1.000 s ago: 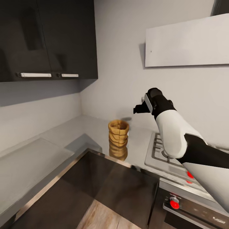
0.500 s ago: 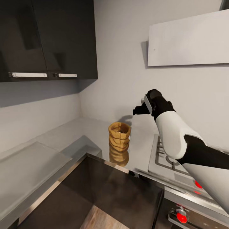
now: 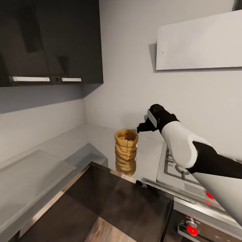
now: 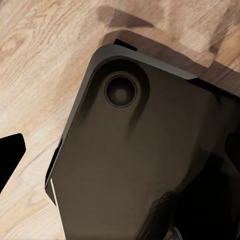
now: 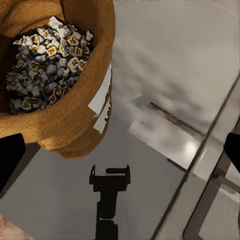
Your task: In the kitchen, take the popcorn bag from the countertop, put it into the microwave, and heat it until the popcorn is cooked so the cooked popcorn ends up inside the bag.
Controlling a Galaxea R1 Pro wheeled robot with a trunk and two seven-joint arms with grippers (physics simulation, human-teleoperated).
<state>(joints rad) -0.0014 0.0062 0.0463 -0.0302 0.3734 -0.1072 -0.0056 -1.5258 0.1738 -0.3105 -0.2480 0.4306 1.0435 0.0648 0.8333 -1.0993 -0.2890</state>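
The popcorn bag [image 3: 126, 144], a tan crumpled sack with a rolled rim, stands upright on the grey countertop [image 3: 84, 136] near the corner. In the right wrist view the popcorn bag [image 5: 60, 80] is open-topped with kernels inside and a white band on its side. My right gripper [image 3: 141, 128] hovers just above and to the right of the bag's rim, apart from it. The right gripper [image 5: 122, 150] is open, with its dark fingertips [image 5: 10, 152] spread wide. My left gripper [image 4: 122, 155] is open over my dark base [image 4: 140, 165]. The microwave is out of view.
A gas hob [image 3: 178, 169] with red knobs [image 3: 192, 230] lies right of the bag. Dark upper cabinets [image 3: 50, 40] hang at the left and a white hood [image 3: 198, 42] at the right. A dark cabinet front [image 3: 111, 205] is below. Wood floor [image 4: 35, 55] lies under the left arm.
The right gripper has come down and to the left, closer to the bag's rim. The camera shifted slightly a second ago. The bag has not moved.
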